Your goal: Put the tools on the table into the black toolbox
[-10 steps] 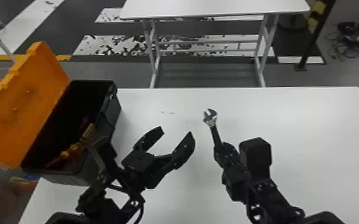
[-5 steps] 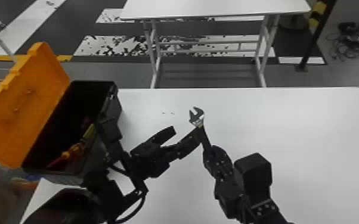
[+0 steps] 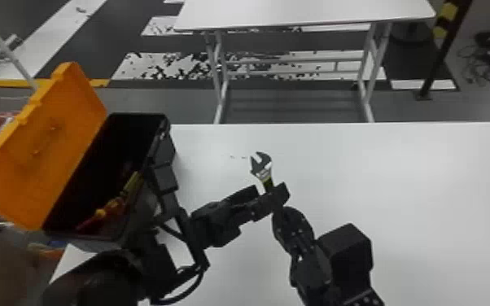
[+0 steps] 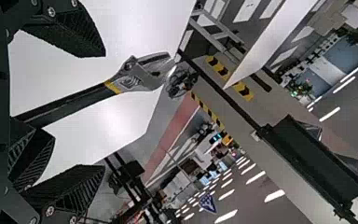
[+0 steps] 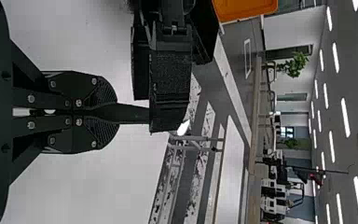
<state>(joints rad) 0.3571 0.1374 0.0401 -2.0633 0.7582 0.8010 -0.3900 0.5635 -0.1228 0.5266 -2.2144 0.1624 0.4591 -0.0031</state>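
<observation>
My left gripper (image 3: 270, 190) is open around the adjustable wrench (image 3: 261, 162), with one finger on each side of its handle. My right gripper (image 3: 284, 211) is shut on the lower handle, holding the wrench head-up above the table. In the left wrist view, the wrench (image 4: 137, 77) lies between the parted fingers of the left gripper (image 4: 104, 110). The right wrist view has the right gripper (image 5: 116, 113) clamped on the dark handle (image 5: 133, 114), partly hidden by the left gripper's finger. At left, the black toolbox (image 3: 171, 152) is open, with red and yellow tools (image 3: 108, 209) inside.
The orange lid (image 3: 49, 142) leans back at the toolbox's left. The white table (image 3: 411, 183) extends to the right of both arms. Another white table (image 3: 305, 12) stands beyond it, near a striped post (image 3: 445, 24).
My left gripper has moved right, from beside the toolbox to around the wrench. My right gripper has brought the wrench left, toward it.
</observation>
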